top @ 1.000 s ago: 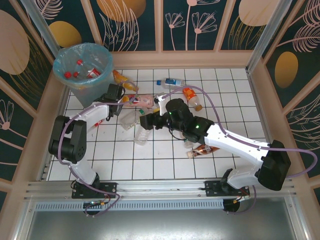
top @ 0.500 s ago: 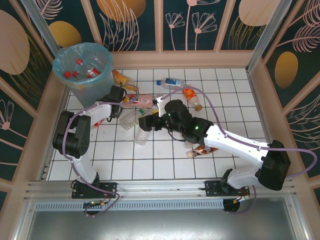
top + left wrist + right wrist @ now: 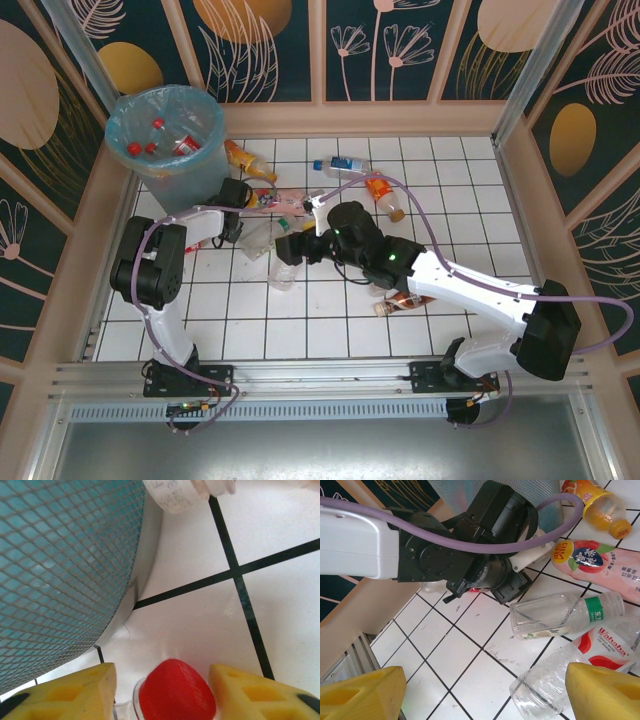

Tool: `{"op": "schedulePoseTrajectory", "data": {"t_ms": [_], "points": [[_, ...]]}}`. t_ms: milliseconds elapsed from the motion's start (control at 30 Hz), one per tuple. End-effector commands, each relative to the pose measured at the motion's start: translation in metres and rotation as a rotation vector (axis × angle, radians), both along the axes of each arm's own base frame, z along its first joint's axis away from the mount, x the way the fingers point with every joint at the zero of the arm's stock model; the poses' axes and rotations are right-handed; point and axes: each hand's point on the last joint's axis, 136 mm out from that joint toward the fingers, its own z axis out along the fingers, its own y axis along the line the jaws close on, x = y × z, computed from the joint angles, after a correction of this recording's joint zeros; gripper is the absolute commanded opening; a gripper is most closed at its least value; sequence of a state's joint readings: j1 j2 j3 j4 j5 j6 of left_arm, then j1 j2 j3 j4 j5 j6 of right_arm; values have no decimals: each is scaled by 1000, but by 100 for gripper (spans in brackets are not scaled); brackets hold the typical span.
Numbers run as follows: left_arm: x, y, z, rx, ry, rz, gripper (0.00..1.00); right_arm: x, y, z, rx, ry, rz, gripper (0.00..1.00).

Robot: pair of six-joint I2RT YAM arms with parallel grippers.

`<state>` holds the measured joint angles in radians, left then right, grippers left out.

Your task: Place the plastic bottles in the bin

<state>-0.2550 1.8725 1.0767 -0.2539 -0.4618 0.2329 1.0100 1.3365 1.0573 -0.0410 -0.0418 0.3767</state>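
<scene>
While the bin point(image 3: 165, 130) is standing in the far left corner of the tiled table point(image 3: 330, 330), several red-capped bottles point(image 3: 185, 145) are lying inside its blue liner. Just beside its base the left gripper point(image 3: 228, 215) is reaching low; in its wrist view the yellow fingers point(image 3: 75, 692) are standing open on either side of a red bottle cap point(image 3: 175, 692), a gap showing on the left side, the bin's mesh wall close by. Centre: clear bottles point(image 3: 262, 238) are lying loose by the right gripper point(image 3: 285, 250), whose jaws are gaping wide and holding nothing. Farther right an orange-labelled bottle point(image 3: 383, 195) and a brown-labelled bottle point(image 3: 405, 300) are lying on the tiles
</scene>
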Motion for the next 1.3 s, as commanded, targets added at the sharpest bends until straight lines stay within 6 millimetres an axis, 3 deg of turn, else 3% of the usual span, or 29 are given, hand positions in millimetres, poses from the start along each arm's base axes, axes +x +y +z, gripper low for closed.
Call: {"op": "schedulePoseTrajectory", "data": {"t_ms": [0,167,267,400,700,833,1000,1133,1267], "points": [[-5,6,-7,14,23,13,46,3,5,6,17,-8,-17,84],[-7,5,-10,24,38,-10,39,4,11,8,15,-12,0,84],[-10,9,-15,55,67,-10,49,4,13,10,16,-18,4,84],[-12,9,-19,51,77,-9,49,5,12,9,13,-19,2,84],[-13,10,-15,51,84,2,34,4,10,6,11,-19,-3,84],[-12,10,-3,45,58,12,32,5,10,5,11,-23,-6,84],[-8,10,22,27,12,31,15,5,12,5,15,-17,4,84],[-10,6,53,-21,-37,50,1,5,10,8,13,-28,0,83],[-20,-8,95,-127,-116,35,0,4,8,18,25,-44,0,84]]}}
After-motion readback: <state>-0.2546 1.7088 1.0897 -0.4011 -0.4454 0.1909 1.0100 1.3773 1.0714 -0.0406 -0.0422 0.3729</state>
